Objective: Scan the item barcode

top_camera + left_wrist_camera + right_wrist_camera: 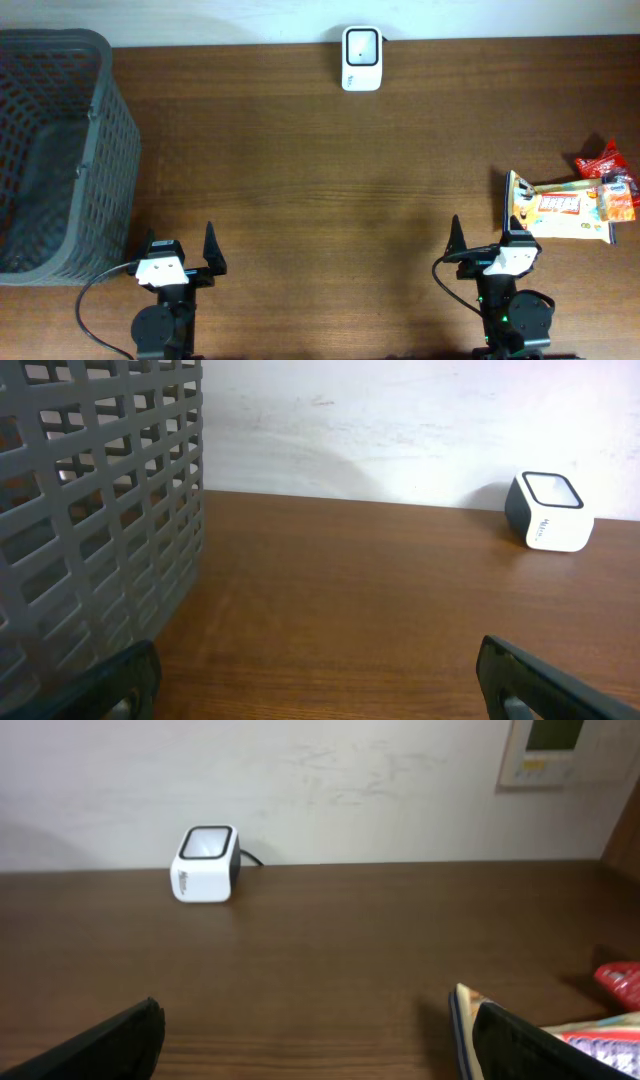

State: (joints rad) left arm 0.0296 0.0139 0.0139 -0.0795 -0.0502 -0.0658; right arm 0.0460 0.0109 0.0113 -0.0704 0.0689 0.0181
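The brown wooden worktop (320, 180) is the biggest thing here. A big grey basket (55, 150) with lots of square holes stands at its left end.

The snack pack (565, 208) lies at the right end of the worktop. It is long and flat. It is mostly white, with orange, yellow and a little blue in its pictures. The words on it are too small to read, and no barcode shows from here. Its left end seems to stand up a bit.

The right hand (488, 240) is held up above the near edge, wide open, with nothing in it. The snack pack is just in front of it and off to its right. The hand's right finger is right by the near left corner of the pack. I cannot tell if they touch.

The left hand (180, 245) is wide open too and holds nothing. It sits near the basket, well apart from the snack pack.

The scanner (361, 58) is a small white box with a dark square window on top. It stands at the far edge of the worktop, by the wall, well apart from both hands.

A little red packet (600, 160) lies just behind the snack pack.
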